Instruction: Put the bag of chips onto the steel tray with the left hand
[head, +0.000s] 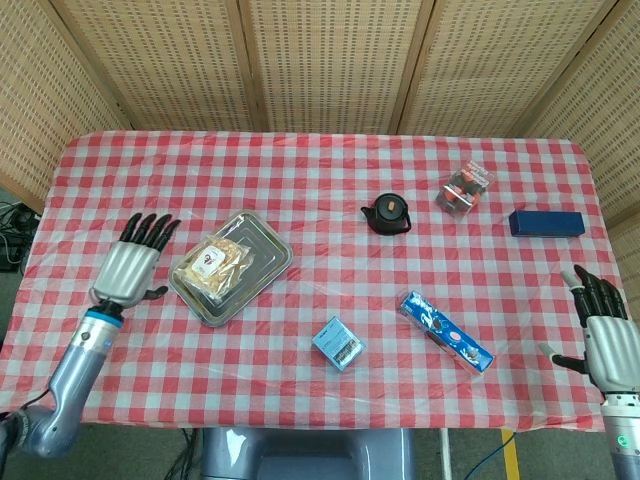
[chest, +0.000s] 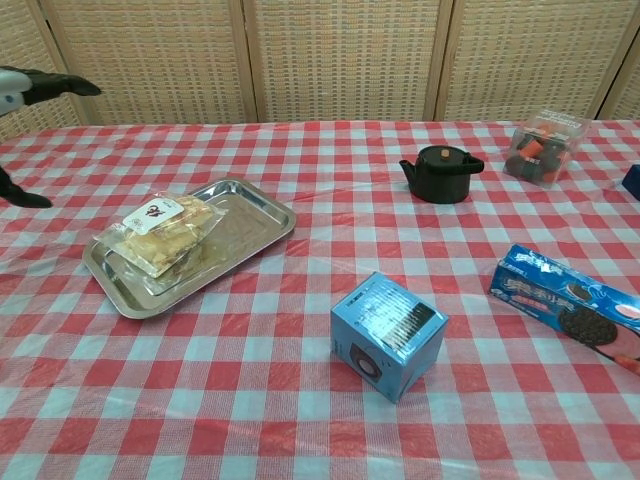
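The clear bag of chips (head: 213, 268) (chest: 160, 231) lies flat on the left part of the steel tray (head: 262, 253) (chest: 245, 222), its white label facing up. My left hand (head: 132, 265) hovers to the left of the tray with its fingers spread and nothing in it; in the chest view only its dark fingertips (chest: 50, 85) show at the left edge. At the table's front right corner my right hand (head: 606, 335) is open and empty.
A black teapot (head: 388, 213) (chest: 441, 172) sits mid-table. A light blue box (head: 338, 343) (chest: 389, 333) and a blue cookie pack (head: 446, 331) (chest: 565, 307) lie near the front. A clear snack container (head: 465, 188) (chest: 541, 146) and a dark blue box (head: 545, 222) are at the back right.
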